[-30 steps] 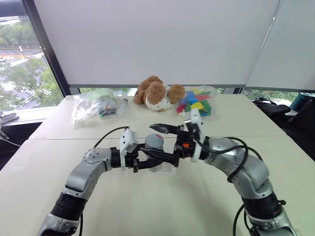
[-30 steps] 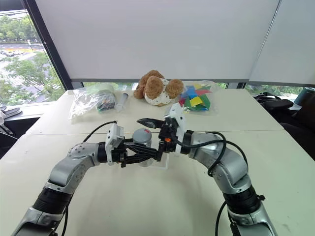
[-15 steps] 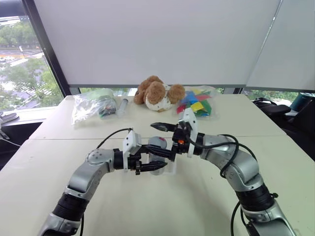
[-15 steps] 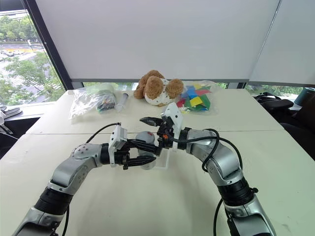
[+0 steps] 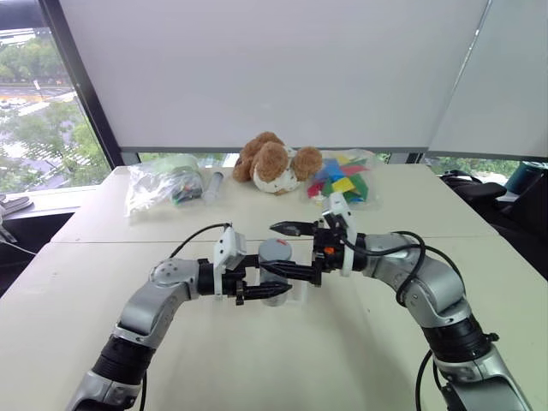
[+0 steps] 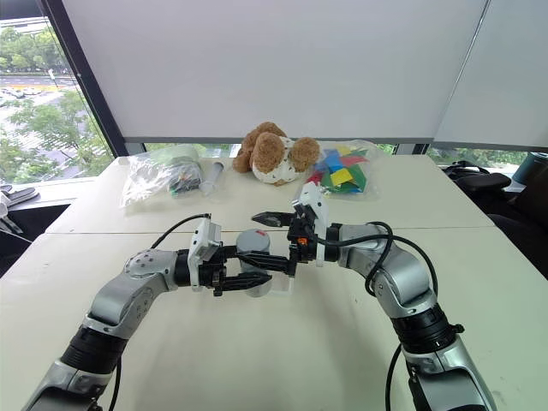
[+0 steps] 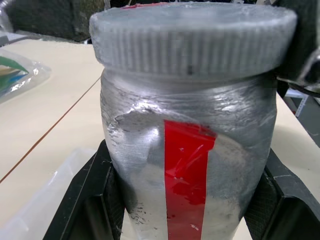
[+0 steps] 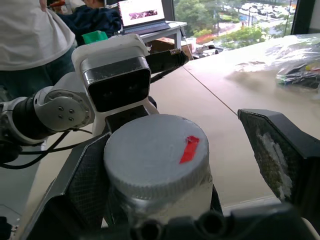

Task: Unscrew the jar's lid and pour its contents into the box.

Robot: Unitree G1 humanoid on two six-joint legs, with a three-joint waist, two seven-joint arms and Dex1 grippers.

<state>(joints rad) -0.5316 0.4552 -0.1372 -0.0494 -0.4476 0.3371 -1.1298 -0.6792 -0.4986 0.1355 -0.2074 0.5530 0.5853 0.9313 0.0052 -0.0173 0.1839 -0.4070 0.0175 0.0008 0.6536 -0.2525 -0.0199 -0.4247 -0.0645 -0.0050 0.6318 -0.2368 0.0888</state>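
On the left, the left gripper (image 5: 272, 281) is clamped around the body of the jar (image 7: 190, 165), one finger on each side, holding it upright just above the table (image 5: 282, 360). The red stripe faces the left wrist camera, and the lid (image 8: 156, 155) is on, seated square. The box (image 7: 35, 210) lies right beside and under the jar; part of its clear rim shows below the gripper. I can't make out the contents through the taped wall.

Moving right, the right gripper (image 5: 288, 250) has its fingers spread wide, one on each side of the lid and neither touching it yet, so far as I can tell.

So this looks like the unscrewing step, caught right at the approach. The next move calls for the right fingers to close squarely on the ribbed edge of the lid and twist, while the left holds firm so the jar doesn't spin along.
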